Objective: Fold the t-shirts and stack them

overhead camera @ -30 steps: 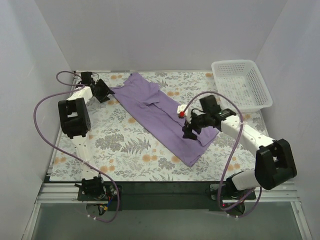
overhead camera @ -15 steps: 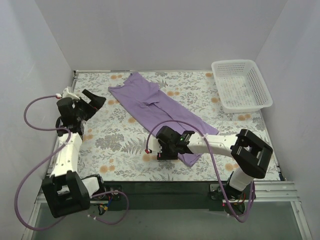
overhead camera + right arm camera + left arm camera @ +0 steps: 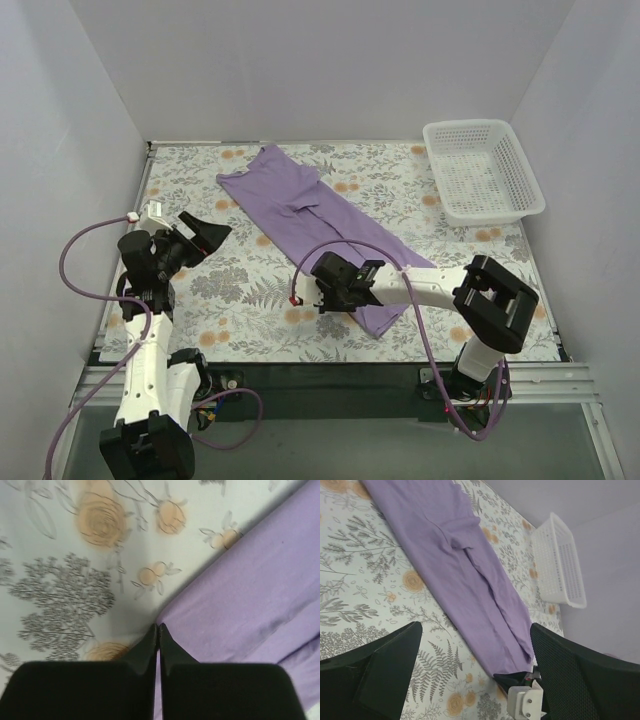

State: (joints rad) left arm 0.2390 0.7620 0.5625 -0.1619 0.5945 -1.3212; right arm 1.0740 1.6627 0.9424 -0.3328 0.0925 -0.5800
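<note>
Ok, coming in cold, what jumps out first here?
The lavender t-shirt lies in a long diagonal strip across the floral table. The right gripper sits shut at its near corner, while the left gripper hangs open over the table's left side, holding nothing; a white basket stands far right.

Floral table (image 3: 250,290), plain pale walls (image 3: 320,70)

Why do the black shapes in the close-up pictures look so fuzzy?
Right wrist view: the right gripper sits very near the lens, so it shows as a soft black mass, the t-shirt behind only slightly soft. Left wrist view: the left gripper is dark at both corners, while the basket looks crisp.
</note>
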